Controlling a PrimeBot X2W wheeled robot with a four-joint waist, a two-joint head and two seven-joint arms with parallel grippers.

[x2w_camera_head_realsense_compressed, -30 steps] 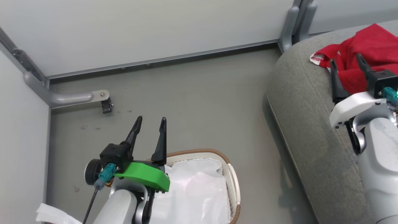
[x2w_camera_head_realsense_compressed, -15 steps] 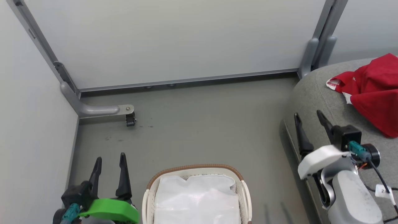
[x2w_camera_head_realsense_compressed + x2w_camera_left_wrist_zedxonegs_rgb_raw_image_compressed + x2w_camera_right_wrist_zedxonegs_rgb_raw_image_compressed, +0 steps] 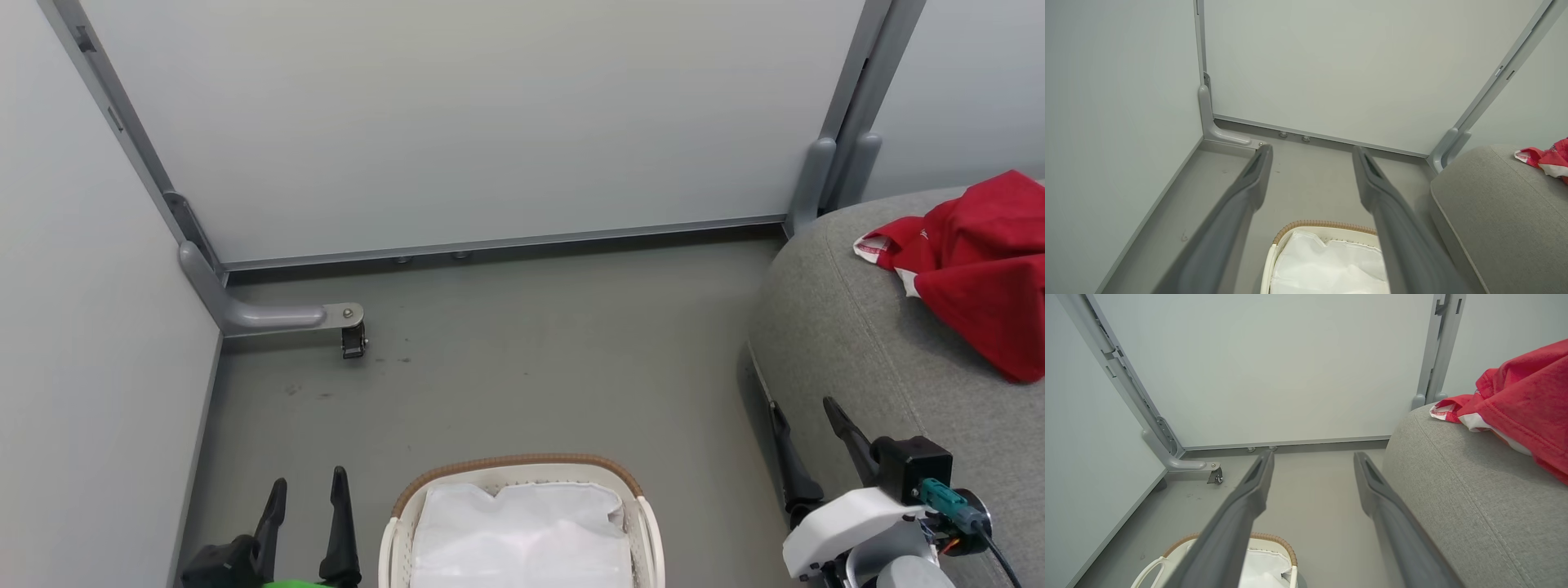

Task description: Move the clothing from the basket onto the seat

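Red clothing [image 3: 980, 269] on seat [image 3: 849, 343], beyond right gripper [image 3: 801, 404].

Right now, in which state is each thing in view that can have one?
clothing: crumpled in a heap on the seat, not held.
basket: upright on the floor, no red garment visible inside.
liner: lying loose inside the basket.
seat: carrying the clothing.
left end effector: open, empty.
right end effector: open, empty, beside the seat's edge.
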